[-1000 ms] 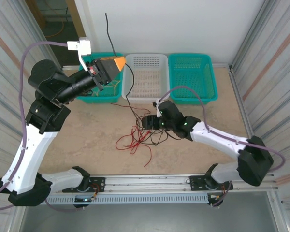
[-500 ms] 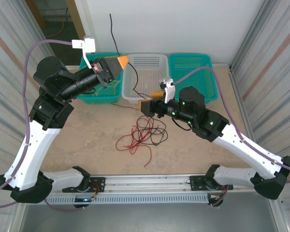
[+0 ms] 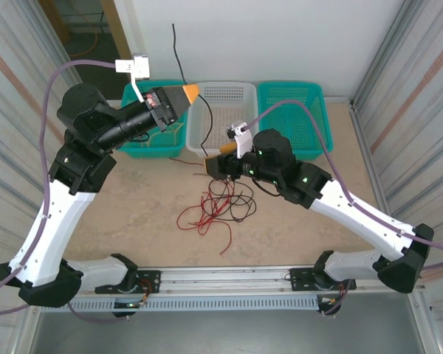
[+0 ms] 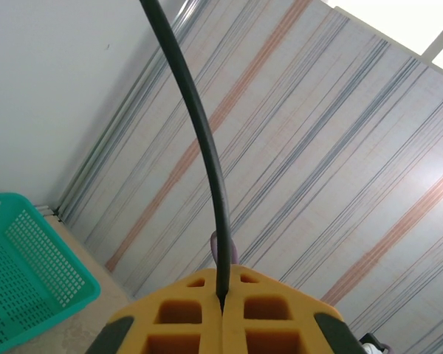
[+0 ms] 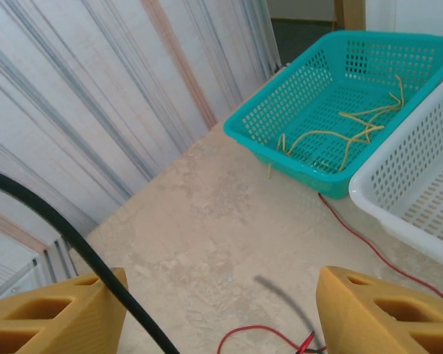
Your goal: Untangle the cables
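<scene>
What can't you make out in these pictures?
Top view: left teal basket, contents mostly covered by the left arm.
Top view: tangle, strands too thin to tell which crosses over which.
Right wrist view: black cable runs off the bottom edge beside an orange pad; touching or apart, unclear.
Right wrist view: grey streak, too blurred to identify.

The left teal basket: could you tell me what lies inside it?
Pale yellow cables lie curled in the left teal basket. From above, the left gripper covers part of it, hiding anything beneath.
</scene>
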`<move>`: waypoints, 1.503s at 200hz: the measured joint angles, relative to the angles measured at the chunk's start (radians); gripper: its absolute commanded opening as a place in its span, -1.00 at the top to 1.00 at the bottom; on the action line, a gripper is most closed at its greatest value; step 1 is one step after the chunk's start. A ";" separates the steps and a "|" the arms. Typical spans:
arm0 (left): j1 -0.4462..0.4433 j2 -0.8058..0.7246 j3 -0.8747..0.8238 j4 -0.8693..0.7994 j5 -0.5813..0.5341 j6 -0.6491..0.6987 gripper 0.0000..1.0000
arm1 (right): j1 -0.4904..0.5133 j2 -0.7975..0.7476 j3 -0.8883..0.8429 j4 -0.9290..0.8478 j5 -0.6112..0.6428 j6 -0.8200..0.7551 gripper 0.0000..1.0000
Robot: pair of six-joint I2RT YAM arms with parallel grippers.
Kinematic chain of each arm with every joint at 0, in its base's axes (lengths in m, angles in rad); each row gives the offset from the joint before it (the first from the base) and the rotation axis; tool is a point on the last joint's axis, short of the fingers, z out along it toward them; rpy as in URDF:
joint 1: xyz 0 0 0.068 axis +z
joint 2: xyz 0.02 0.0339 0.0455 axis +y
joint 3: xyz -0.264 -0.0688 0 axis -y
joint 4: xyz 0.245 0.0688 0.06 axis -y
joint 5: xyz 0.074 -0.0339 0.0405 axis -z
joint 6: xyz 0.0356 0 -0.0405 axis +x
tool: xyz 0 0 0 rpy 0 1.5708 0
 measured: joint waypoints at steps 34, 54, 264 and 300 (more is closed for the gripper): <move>0.000 0.005 0.000 0.000 -0.001 -0.008 1.00 | 0.000 0.002 0.007 0.000 -0.002 -0.012 0.52; 0.000 0.005 0.000 0.000 -0.001 -0.008 1.00 | 0.000 0.002 0.007 0.000 -0.002 -0.017 0.78; 0.017 -0.033 -0.653 -0.307 -0.373 0.219 -0.20 | -0.622 0.469 0.671 -0.465 0.052 0.010 1.00; 0.002 -0.059 -0.700 -0.274 -0.347 0.229 -0.12 | -0.694 0.663 0.781 -0.527 0.040 -0.024 1.00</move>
